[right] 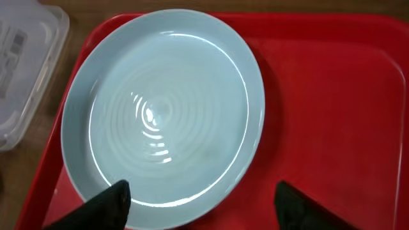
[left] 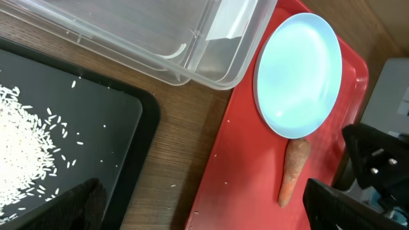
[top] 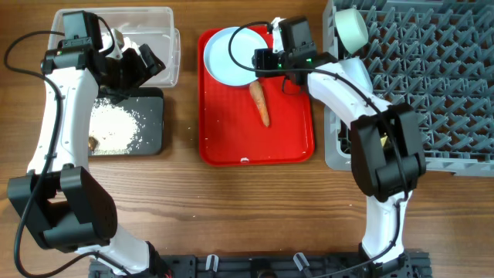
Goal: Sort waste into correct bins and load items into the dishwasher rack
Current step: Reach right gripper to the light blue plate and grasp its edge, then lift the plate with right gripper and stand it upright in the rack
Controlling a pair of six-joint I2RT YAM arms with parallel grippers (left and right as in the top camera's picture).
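A pale blue plate (top: 230, 55) lies at the back of the flat red tray (top: 231, 139), with an orange carrot (top: 260, 104) just in front of it. My right gripper (top: 264, 60) is open and hovers over the plate's right edge; in the right wrist view its fingers (right: 204, 207) straddle the rim of the plate (right: 163, 108). My left gripper (top: 148, 62) is open and empty, above the gap between the clear tub (top: 154, 23) and the black tub (top: 150, 123). White rice grains (top: 114, 122) and a small brown lump (top: 93, 143) lie in the black tub.
The grey rack (top: 432, 77) stands at the right with a pale bowl (top: 351, 29) in its back left corner. White stuff (top: 127, 35) lies in the clear tub. The left wrist view shows the carrot (left: 293, 172), the plate (left: 297, 73) and the rice (left: 25, 147).
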